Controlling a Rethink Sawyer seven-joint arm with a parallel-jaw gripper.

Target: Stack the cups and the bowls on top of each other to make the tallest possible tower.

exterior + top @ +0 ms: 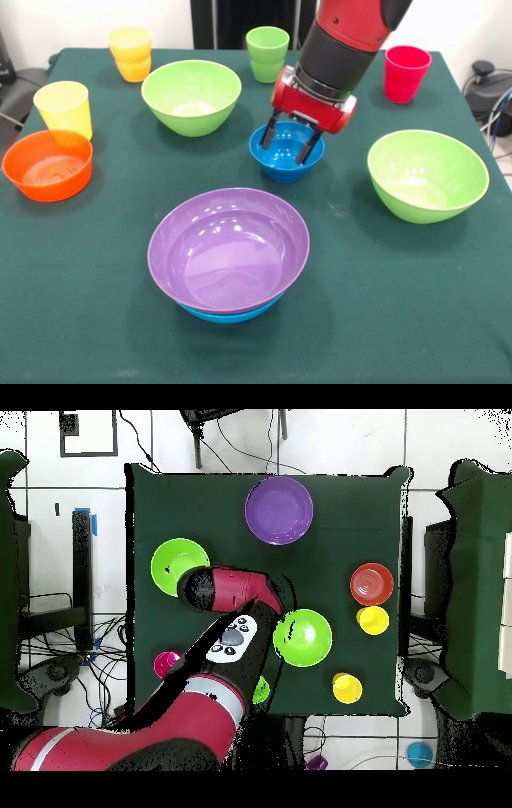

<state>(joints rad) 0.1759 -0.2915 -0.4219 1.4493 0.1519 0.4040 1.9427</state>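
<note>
Spread apart, the fingers of the gripper (294, 141) are seen lowered over the small blue bowl (286, 154), both within the rim, near opposite sides, but nothing is yet clamped. No lift is shown; the bowl rests on the green tablecloth (96, 320). In the overhead view the gripper is hidden under the arm (232, 599), and so is the blue bowl.

The coming move is judged to turn on one relation: the tower (229, 254), the wide purple bowl nested in the large blue one, lies toward the camera and slightly to the left of the gripper in the front view, near but apart. Once closed on the rim, the bowl would need to be carried that way and set inside.

Two large light green bowls (192, 96) (427, 174) are left unstacked either side.
</note>
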